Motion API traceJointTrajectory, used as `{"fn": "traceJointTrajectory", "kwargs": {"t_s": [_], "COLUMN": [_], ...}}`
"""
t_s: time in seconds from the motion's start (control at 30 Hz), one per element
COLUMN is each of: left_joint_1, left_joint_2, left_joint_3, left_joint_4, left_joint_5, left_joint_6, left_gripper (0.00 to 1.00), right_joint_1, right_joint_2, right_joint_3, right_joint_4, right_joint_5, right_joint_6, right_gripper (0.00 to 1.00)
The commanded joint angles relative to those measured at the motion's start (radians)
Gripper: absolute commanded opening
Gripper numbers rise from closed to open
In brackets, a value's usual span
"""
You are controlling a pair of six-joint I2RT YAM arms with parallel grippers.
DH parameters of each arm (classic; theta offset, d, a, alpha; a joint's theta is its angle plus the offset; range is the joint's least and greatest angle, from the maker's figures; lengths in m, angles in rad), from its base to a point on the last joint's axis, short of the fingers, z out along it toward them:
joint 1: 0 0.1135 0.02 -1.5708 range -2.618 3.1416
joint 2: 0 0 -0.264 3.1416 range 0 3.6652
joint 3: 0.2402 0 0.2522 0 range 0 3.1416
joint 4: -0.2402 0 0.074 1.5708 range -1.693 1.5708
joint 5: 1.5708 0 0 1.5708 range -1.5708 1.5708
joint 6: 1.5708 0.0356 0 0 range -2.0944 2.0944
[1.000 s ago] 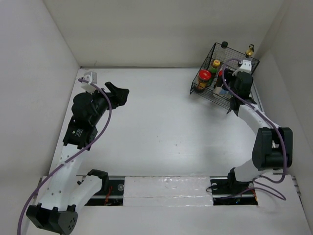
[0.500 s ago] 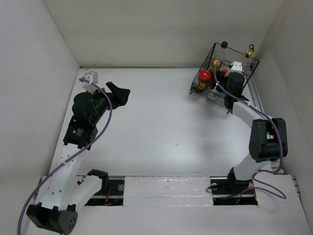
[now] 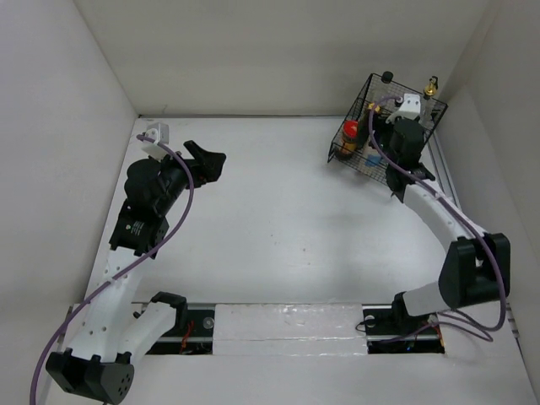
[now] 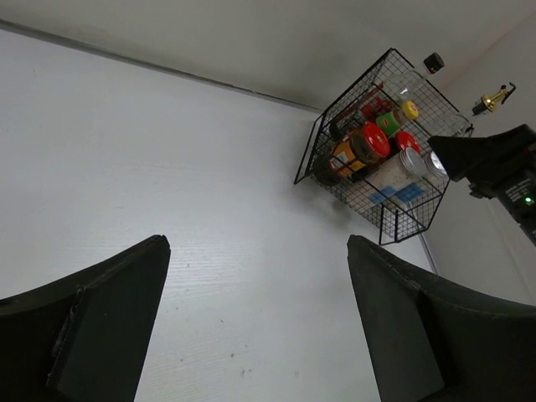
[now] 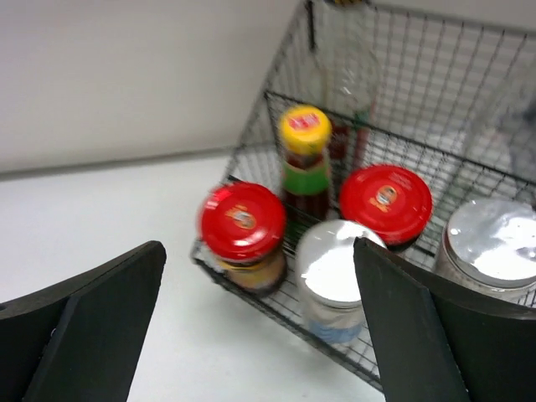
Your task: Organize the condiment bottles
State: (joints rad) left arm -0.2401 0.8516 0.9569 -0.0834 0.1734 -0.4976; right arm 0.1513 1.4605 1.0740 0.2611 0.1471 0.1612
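Left gripper [image 4: 257, 251]: jaws spread wide, nothing held, above bare table [image 4: 151, 159], left-centre of overhead view. Right gripper [image 5: 258, 251]: jaws wide, empty, just before black wire rack [image 4: 410, 219] at upper right. Inside rack, front row: red-lidded jar [image 5: 242, 219], silver-capped shaker [image 5: 339, 272], second shaker [image 5: 490, 243]. Behind: yellow-capped bottle [image 5: 306, 155], second red-lidded jar [image 5: 385, 201]. Rearmost: clear bottle [image 5: 347, 59].

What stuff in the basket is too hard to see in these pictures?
- Top view: the right arm covers much of the wire rack, hiding most of the silver-capped shakers.
- Right wrist view: the clear bottle is blurred and cut off by the top edge.
- Right wrist view: the red-lidded jars' labels are too blurred to read.
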Motion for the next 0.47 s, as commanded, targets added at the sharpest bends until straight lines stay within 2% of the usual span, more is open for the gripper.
{"fn": "traceJointTrajectory", "kwargs": {"t_s": [0.0,0.27,0.33,0.43], "left_joint_1": [0.005,0.005,0.005,0.005], "left_joint_2": [-0.005,-0.005,-0.017,-0.031], "left_joint_3": [-0.01,-0.076,-0.104,-0.129], "left_joint_4": [0.082,0.159,0.216,0.228], "left_joint_5": [0.028,0.098,0.115,0.124], "left_joint_6": [-0.015,-0.042,-0.051,-0.073], "left_gripper": [0.82,0.81,0.79,0.86], "right_joint_1": [0.066,0.443,0.497,0.585], "right_joint_2": [-0.12,-0.215,-0.224,-0.25], "right_joint_3": [0.038,-0.124,-0.144,-0.157], "right_joint_4": [0.0,0.032,0.032,0.02], "right_joint_5": [0.019,0.019,0.019,0.04], "right_joint_6": [-0.003,0.006,0.015,0.015], "right_gripper": [1.0,1.0,1.0,1.0]}}
